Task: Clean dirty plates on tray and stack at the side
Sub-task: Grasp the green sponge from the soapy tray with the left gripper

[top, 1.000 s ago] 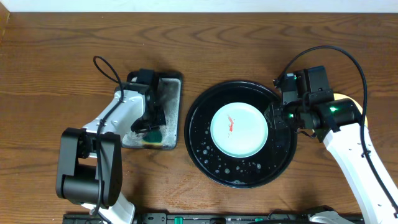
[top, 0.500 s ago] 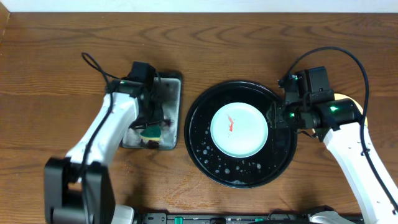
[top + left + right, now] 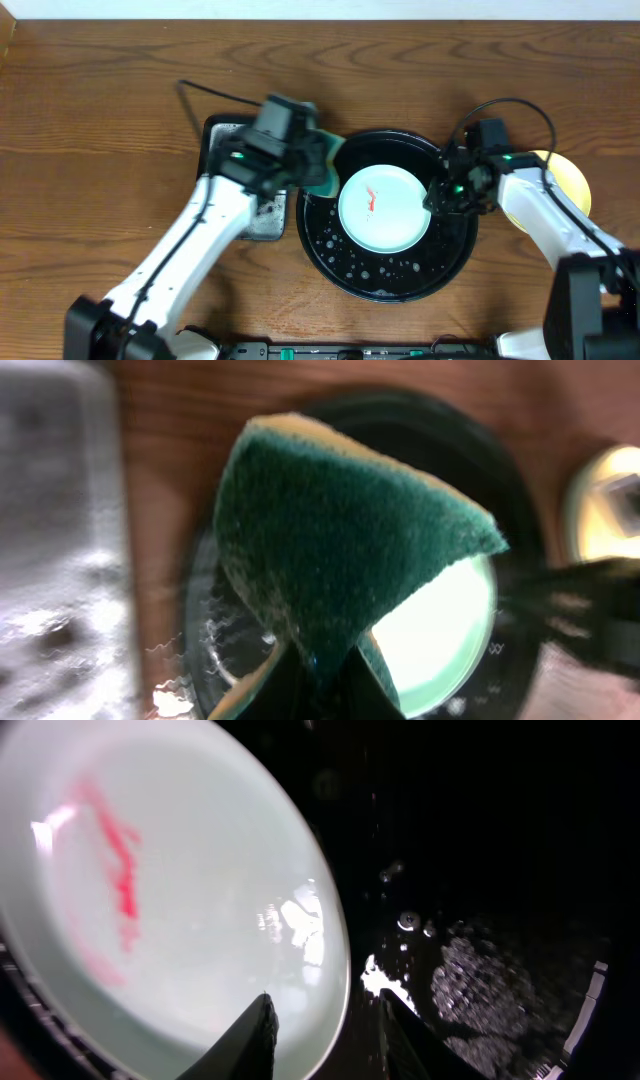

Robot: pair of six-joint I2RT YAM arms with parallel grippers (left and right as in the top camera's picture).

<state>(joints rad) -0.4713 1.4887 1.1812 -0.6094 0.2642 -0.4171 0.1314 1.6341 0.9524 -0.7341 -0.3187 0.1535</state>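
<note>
A mint-blue plate (image 3: 385,210) with a red smear lies in the middle of the round black tray (image 3: 385,278). My left gripper (image 3: 318,165) hovers over the tray's upper-left rim, shut on a green and yellow sponge (image 3: 340,540) that fills the left wrist view above the plate (image 3: 445,630). At the plate's right edge my right gripper (image 3: 437,195) is open. In the right wrist view the gripper (image 3: 325,1025) straddles the rim: one finger over the plate (image 3: 170,890), the other over the wet tray (image 3: 480,870). A pale yellow plate (image 3: 568,178) lies on the table at the right, partly under the right arm.
A small rectangular soapy tray (image 3: 240,175) lies left of the round tray, partly hidden by the left arm. Suds and water drops speckle the round tray's floor around the plate. Bare wooden table surrounds everything.
The left arm lifted the sponge off the soapy tray and swung right to the round tray's rim. The right gripper came down onto the plate's right edge, its jaws a little narrower.
</note>
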